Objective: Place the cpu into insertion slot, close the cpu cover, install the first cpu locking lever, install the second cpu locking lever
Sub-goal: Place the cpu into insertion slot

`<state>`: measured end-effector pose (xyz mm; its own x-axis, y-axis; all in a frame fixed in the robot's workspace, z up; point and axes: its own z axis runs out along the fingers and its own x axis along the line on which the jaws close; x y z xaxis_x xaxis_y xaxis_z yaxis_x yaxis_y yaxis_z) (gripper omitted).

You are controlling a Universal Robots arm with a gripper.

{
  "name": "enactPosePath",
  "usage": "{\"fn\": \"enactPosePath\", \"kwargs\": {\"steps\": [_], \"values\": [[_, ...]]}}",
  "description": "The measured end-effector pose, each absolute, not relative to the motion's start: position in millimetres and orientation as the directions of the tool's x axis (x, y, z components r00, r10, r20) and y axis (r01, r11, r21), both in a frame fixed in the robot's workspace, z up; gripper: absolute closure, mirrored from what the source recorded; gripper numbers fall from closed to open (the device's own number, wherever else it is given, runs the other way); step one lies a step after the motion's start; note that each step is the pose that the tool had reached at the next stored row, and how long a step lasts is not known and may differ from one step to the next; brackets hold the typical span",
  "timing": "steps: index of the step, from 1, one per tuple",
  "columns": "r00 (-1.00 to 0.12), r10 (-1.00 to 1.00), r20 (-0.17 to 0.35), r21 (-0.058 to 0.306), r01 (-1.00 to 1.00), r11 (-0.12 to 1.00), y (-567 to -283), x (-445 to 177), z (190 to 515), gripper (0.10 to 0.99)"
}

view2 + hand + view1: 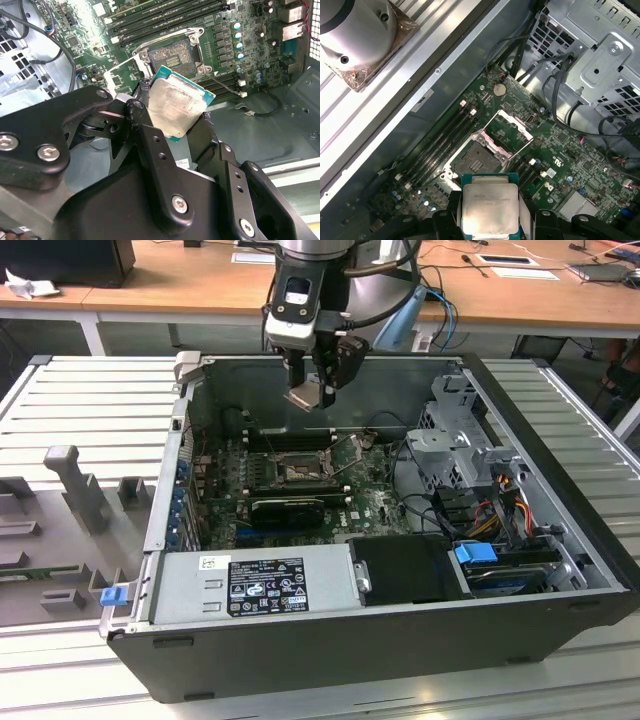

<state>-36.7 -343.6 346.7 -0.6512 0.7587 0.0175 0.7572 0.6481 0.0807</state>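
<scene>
My gripper (315, 392) hangs over the open computer case, shut on the cpu (303, 398) by its edges. In both wrist views the cpu (176, 102) (489, 205) shows a pale silvery face with a teal rim between the black fingers (145, 125). Below it, on the green board, lies the insertion slot (297, 472) (172, 56) (474, 161), dark and uncovered. The cpu cover (514, 121) (120, 75) stands flipped open beside the slot. A thin lever (226, 85) sticks out loose next to the slot. The cpu is well above the slot and touches nothing.
The case's back wall (400, 390) is close behind the gripper. A grey power supply (255, 585) fills the case's front. The drive cage (460, 445) and cables (500, 500) are at the exterior view's right. A long black card (288, 508) and memory sticks (285, 437) flank the slot.
</scene>
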Motion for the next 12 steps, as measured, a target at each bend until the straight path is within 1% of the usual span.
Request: {"fn": "enactPosePath", "kwargs": {"steps": [7,12], "values": [[-0.627,0.779,0.017,0.08,0.777,0.624,-343.6,-36.7,346.1,0.545],[-0.589,0.808,0.012,0.076,0.806,0.587,-343.6,-36.7,344.8,0.545]]}}
